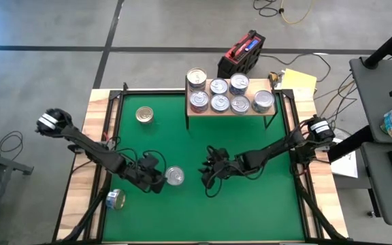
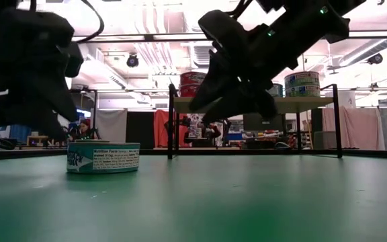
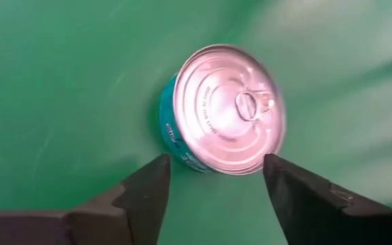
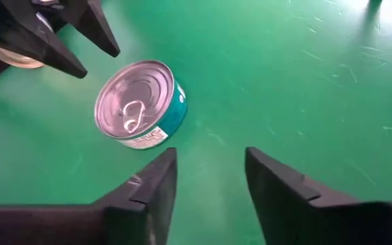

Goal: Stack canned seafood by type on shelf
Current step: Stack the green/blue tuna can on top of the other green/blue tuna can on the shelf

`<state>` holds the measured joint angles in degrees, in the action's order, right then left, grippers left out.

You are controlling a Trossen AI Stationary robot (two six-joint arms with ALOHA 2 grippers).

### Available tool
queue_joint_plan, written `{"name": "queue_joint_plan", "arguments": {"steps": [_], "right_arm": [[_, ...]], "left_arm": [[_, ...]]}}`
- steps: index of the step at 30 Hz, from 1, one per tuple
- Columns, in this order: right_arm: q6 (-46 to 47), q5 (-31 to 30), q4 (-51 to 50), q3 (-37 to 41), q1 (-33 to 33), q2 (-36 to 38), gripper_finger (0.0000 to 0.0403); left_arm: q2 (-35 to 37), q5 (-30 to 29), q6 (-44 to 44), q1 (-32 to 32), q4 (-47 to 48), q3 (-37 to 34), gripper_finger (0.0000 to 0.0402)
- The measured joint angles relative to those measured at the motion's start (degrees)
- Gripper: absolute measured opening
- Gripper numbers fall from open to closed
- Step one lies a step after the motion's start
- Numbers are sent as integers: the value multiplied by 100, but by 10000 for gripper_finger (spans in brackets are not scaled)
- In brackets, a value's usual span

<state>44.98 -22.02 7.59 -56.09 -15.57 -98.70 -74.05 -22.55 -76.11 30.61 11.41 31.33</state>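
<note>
A silver-topped can with a teal label [image 1: 175,176] stands upright on the green mat [image 1: 250,211], resting on its base. My left gripper [image 3: 213,180] is open just short of this can [image 3: 226,109], one finger toward each side, touching nothing. My right gripper [image 4: 209,177] is open over the mat to the can's right and points toward the can [image 4: 138,102], apart from it. The low view shows the can [image 2: 103,156] below the left gripper [image 2: 35,101]. The wooden shelf [image 1: 267,110] at the far edge carries several cans [image 1: 220,103].
A gold-topped can [image 1: 143,114] stands on the mat at the far left. Another can [image 1: 116,199] lies on the mat at the near left. A red and black case [image 1: 240,54] sits behind the shelf. Green mat lies bare at the near right.
</note>
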Motion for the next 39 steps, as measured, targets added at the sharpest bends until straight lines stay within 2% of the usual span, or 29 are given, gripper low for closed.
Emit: {"name": "queue_joint_plan", "arguments": {"steps": [5, 12, 25, 39], "right_arm": [[41, 4, 4, 79, -16, 0, 207], [41, 15, 166, 167, -68, -7, 234], [-3, 149, 516, 292, -167, -16, 230], [39, 582, 1350, 298, -194, -632, 231]], "left_arm": [[-302, -52, -206, -13, -52, -2, 228], [-670, -76, -235, -13, -624, -2, 224], [-1548, -116, -85, -41, -1955, 4, 224], [-2285, -124, 521, -187, -3536, 6, 223]]}}
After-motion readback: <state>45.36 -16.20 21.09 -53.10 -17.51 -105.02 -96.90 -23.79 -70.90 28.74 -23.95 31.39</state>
